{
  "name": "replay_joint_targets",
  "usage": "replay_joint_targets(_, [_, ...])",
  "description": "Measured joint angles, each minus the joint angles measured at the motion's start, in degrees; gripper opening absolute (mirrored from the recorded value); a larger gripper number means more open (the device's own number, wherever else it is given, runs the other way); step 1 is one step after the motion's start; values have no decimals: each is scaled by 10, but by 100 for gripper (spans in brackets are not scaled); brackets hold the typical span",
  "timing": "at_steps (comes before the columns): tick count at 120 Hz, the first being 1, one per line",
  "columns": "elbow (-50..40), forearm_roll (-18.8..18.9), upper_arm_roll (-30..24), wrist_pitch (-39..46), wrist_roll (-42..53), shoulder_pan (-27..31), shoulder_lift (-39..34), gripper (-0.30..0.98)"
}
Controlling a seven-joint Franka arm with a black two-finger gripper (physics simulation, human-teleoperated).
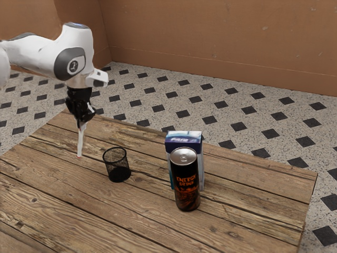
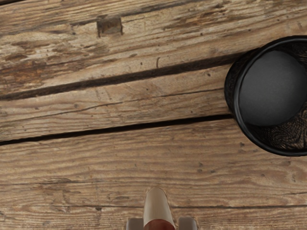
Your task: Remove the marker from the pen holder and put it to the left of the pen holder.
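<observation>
While the arm (image 1: 39,55) reaches in from the exterior view's ten o'clock, the pincer (image 1: 82,124) points down above the tabletop (image 1: 63,190). Its fingers are closed down to the marker's width, one on each side, and they have hold of the marker (image 1: 80,141). That pale marker hangs nearly upright, leaning slightly, with a touch of red at its lower tip; whether the tip meets the wood I cannot tell.

On a clock face laid over the exterior view, twelve at the upper edge, the marker is clear of the holder (image 1: 116,164), near it and toward its ten o'clock. The holder, a black mesh cup, stands upright, and in the wrist view its round grey bottom shows through the open rim.

Toward the holder's three to four o'clock, well apart from it, stands the black can (image 1: 185,184), lettered ENERGY DRINK in orange. Just behind the can, at its twelve o'clock, is an upright blue and white carton (image 1: 184,139).
</observation>
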Motion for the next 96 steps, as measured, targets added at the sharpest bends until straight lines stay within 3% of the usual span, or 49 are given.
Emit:
replay_joint_targets(13, [92, 4, 7, -111, -10, 1, 105, -10])
replay_joint_targets(41, [153, 4, 40, -231, -25, 1, 212, -10])
replay_joint_targets(92, [162, 5, 40, -275, -38, 2, 245, -10])
replay_joint_targets(96, [162, 5, 40, -276, -39, 2, 246, -6])
